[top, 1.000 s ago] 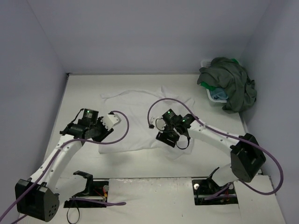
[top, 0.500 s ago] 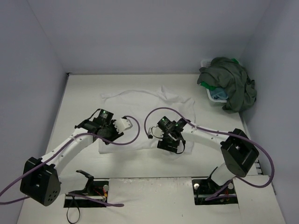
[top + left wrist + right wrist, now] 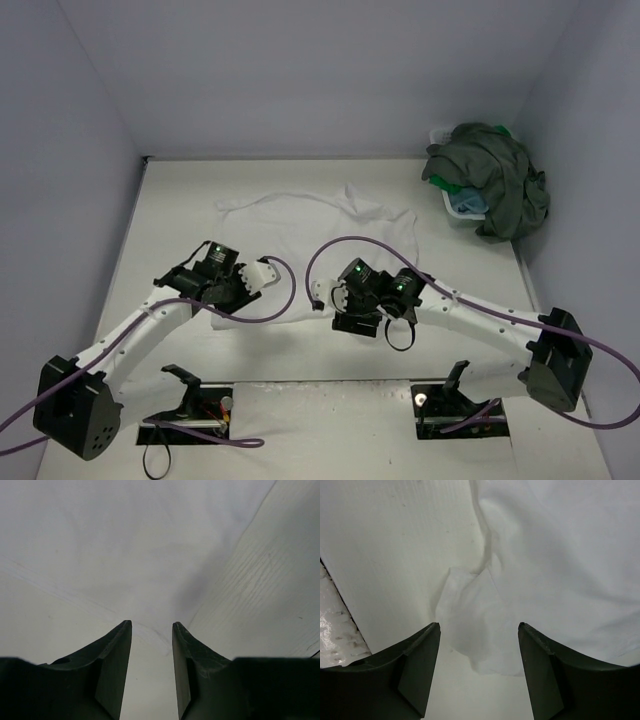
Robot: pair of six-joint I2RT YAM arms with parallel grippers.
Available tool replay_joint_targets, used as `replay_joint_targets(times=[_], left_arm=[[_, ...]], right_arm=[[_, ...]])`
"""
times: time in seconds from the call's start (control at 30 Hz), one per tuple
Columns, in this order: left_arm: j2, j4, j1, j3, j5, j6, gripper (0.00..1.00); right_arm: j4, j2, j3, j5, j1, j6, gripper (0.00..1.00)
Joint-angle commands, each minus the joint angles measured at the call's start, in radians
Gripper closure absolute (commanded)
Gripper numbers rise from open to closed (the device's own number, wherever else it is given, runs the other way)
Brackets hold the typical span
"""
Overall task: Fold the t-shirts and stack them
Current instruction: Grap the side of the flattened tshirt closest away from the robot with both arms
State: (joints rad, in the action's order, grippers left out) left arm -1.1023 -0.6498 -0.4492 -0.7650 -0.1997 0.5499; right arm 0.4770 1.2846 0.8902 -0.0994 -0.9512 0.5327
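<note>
Now that both arms have edged toward the near hem of the white t-shirt [image 3: 310,225], we see the right end effector [image 3: 480,625] spread wide over a curled corner just ahead of it. The left end effector [image 3: 151,625] is narrowly parted above cloth and grips nothing, so we judge the fold ready to begin.

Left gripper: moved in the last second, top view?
Yes. The left gripper shifted right, away from the left wall and toward the middle of the table. It now sits at the near left corner of the white t-shirt.
</note>
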Motion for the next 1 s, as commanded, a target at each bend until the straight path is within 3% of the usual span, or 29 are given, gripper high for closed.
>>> replay_joint_targets(times=[0.0, 0.1, 0.7, 0.83, 0.97], left_arm=[[0.048, -0.017, -0.005, -0.017, 0.038, 0.031, 0.67], [0.067, -0.011, -0.003, -0.023, 0.111, -0.005, 0.67], [0.047, 0.032, -0.003, 0.001, 0.128, -0.064, 0.67], [0.035, 0.052, -0.003, 0.013, 0.126, -0.056, 0.67], [0.042, 0.061, -0.003, 0.029, 0.126, -0.048, 0.67]], right_arm=[[0.025, 0.004, -0.013, -0.028, -0.015, 0.013, 0.4], [0.025, 0.039, -0.022, -0.039, -0.026, 0.029, 0.4], [0.022, 0.183, -0.089, -0.028, -0.027, 0.104, 0.42], [0.015, 0.213, -0.08, -0.036, -0.026, 0.102, 0.72], [0.014, 0.216, -0.079, -0.031, -0.018, 0.098, 0.8]])
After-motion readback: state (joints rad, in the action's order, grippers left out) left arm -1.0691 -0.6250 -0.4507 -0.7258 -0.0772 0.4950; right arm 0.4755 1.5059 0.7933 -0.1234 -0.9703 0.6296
